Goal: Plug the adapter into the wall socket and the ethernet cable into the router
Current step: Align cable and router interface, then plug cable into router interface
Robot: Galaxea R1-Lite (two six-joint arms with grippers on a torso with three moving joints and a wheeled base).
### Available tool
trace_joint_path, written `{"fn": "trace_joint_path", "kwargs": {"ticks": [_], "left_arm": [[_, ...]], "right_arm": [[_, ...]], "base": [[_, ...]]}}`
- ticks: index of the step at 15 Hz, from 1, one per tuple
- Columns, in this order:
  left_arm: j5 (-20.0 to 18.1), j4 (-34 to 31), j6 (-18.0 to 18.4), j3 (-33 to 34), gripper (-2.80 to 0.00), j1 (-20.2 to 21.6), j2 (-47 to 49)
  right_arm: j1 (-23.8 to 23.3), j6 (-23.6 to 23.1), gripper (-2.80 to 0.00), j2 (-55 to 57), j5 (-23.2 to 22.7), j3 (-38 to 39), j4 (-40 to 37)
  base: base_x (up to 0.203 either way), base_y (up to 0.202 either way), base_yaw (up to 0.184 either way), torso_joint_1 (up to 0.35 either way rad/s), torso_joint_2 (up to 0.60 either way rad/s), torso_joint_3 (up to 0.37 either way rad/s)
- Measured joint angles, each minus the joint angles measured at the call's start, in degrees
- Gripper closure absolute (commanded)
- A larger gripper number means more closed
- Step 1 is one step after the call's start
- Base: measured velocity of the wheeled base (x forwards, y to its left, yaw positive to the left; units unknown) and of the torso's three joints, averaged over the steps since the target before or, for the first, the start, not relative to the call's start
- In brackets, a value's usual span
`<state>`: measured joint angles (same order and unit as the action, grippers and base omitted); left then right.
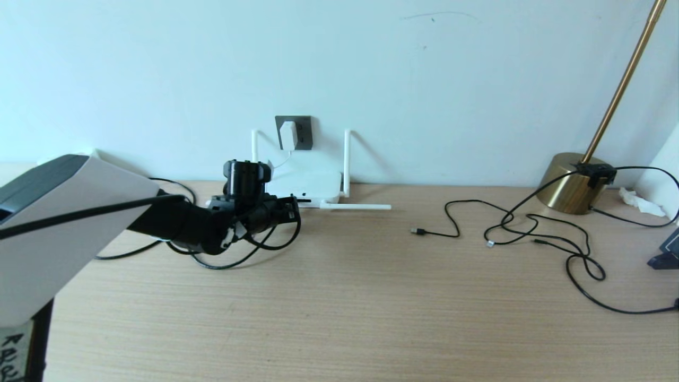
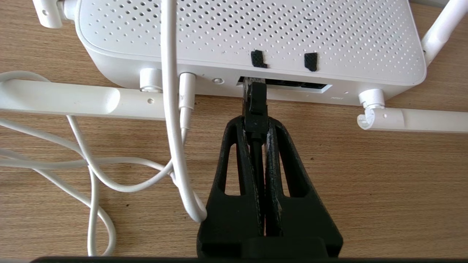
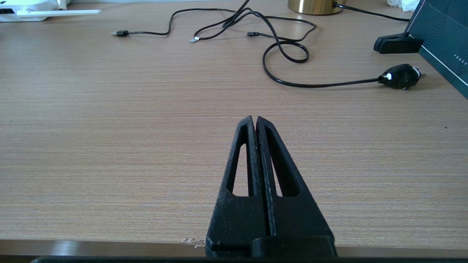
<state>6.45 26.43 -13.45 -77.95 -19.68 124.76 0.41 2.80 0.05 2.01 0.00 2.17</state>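
The white router (image 1: 310,183) lies flat against the wall, and the left wrist view shows its perforated top (image 2: 248,33). My left gripper (image 2: 256,122) is shut on the ethernet cable's black plug (image 2: 255,104). The plug's tip sits at the left end of the router's dark port row (image 2: 292,85); how deep it sits I cannot tell. The black cable (image 1: 228,265) loops under that arm, and the gripper (image 1: 293,209) is at the router's front. The white adapter (image 1: 288,136) sits in the dark wall socket (image 1: 304,126), its white cord (image 2: 170,109) running to the router. My right gripper (image 3: 256,118) is shut and empty above bare table.
One router antenna (image 1: 356,206) lies flat on the table toward the right. Thin black USB cables (image 1: 509,228) sprawl at the right, leading to a brass lamp base (image 1: 567,183). A dark box (image 3: 444,40) and a black plug (image 3: 400,76) lie at the far right.
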Motion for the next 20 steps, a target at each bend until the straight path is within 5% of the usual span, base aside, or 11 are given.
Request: {"fn": "trace_joint_path", "kwargs": {"ticks": [20], "left_arm": [[0.62,-0.39,0.0,-1.66,0.0,-0.26,2.0]], "right_arm": [[0.0,-0.02,0.0,0.0,-0.01,0.0,0.0]], "base": [[0.0,0.0,0.0,0.0,0.0,0.0]]}}
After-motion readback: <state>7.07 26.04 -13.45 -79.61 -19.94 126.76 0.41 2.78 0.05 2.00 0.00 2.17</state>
